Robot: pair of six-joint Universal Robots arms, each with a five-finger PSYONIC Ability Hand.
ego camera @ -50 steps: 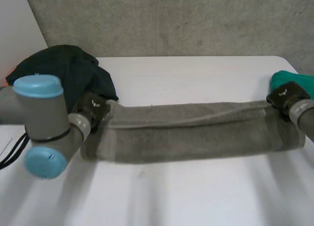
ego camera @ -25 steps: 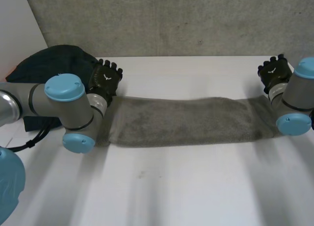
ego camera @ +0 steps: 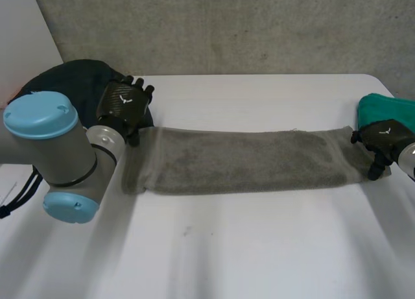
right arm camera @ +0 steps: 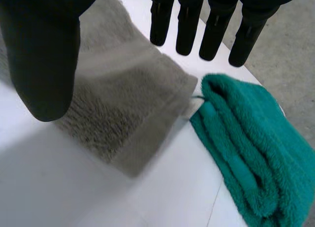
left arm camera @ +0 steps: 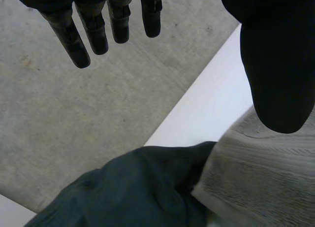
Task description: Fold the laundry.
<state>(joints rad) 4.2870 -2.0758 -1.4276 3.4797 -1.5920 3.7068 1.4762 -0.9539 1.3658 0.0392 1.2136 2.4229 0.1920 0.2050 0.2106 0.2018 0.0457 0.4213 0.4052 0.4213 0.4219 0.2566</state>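
Observation:
A grey towel (ego camera: 246, 161), folded into a long narrow strip, lies flat across the middle of the table. My left hand (ego camera: 123, 104) hovers just behind the towel's left end with fingers (left arm camera: 69, 35) straight and nothing between them and the thumb. The towel's left end (left arm camera: 266, 163) lies below that thumb. My right hand (ego camera: 382, 138) hangs over the towel's right end. Its fingers (right arm camera: 214, 25) are straight and its thumb stands apart from them, above the towel's end corner (right arm camera: 123, 109), holding nothing.
A dark green cloth pile (ego camera: 71, 85) sits at the back left, touching the towel's left end (left arm camera: 138, 187). A folded teal towel (ego camera: 389, 107) lies at the right edge, close beside the grey towel's right end (right arm camera: 246, 148). The table's front half (ego camera: 227, 247) is bare white.
A second ago both hands held the towel's ends with the strip lifted. They have since let go and opened, and the towel now lies flat. Both hands moved back, then the right one returned over its end.

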